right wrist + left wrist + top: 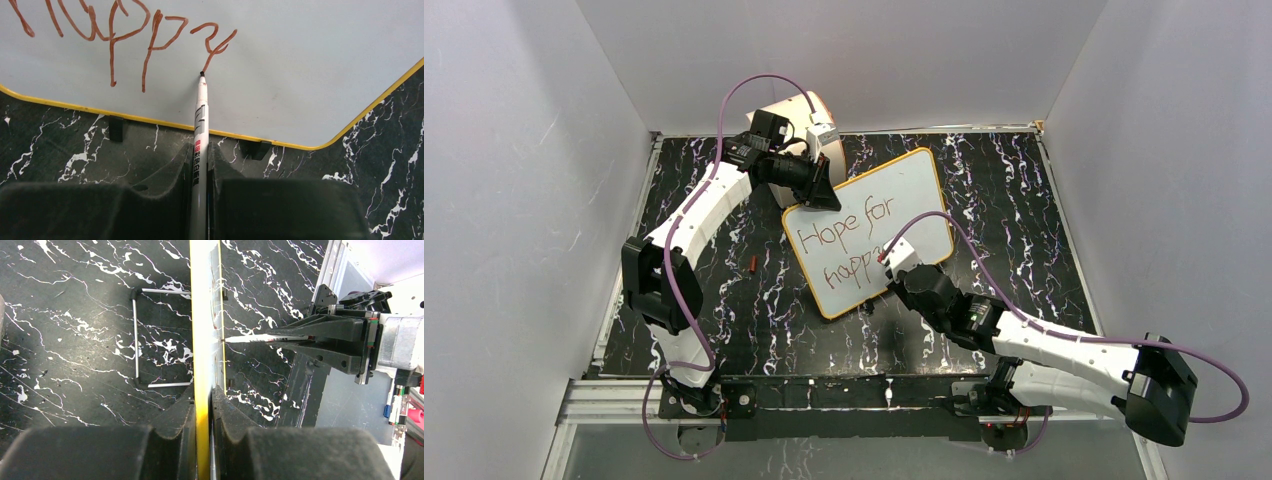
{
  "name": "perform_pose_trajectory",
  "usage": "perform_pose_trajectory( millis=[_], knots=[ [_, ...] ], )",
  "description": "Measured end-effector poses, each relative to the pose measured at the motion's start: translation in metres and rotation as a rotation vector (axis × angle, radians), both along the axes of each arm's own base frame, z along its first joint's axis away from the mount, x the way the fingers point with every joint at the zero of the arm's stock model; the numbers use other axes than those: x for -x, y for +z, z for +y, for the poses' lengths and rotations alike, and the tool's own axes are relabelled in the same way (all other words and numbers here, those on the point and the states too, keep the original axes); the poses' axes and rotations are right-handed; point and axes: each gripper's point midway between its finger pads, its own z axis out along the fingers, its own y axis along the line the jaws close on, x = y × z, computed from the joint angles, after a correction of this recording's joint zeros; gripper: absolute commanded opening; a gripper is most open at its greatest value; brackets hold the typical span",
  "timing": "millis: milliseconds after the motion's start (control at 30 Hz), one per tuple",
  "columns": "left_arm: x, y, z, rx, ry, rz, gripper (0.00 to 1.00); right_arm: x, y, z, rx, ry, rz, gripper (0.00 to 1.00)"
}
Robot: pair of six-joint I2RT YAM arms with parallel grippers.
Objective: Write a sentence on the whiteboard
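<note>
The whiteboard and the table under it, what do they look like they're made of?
Whiteboard: smooth, glossy white face, likely a coated panel; its yellow rim looks plastic. Table: black with white marble-like veins, probably printed laminate or film, not certain.

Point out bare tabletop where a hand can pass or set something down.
Free: table right of the whiteboard, to the wall; also left of it, bar a small red piece. Crowded: its far corner, with left gripper and drum; its near edge, with right gripper and marker.
</note>
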Motion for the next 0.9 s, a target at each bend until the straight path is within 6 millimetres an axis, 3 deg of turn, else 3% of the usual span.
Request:
perform_pose_trajectory(
  millis=[400,900],
  knots=[
    [0.0,0.0,0.0,0.0,0.0,0.0,0.0,0.014,-0.016,0.001,0.033,0.048,0.089,0.0],
    [0.0,0.0,0.0,-0.002,0.003,-0.001,0.0,0.014,-0.018,0.006,0.027,0.062,0.097,0.0]
  ],
)
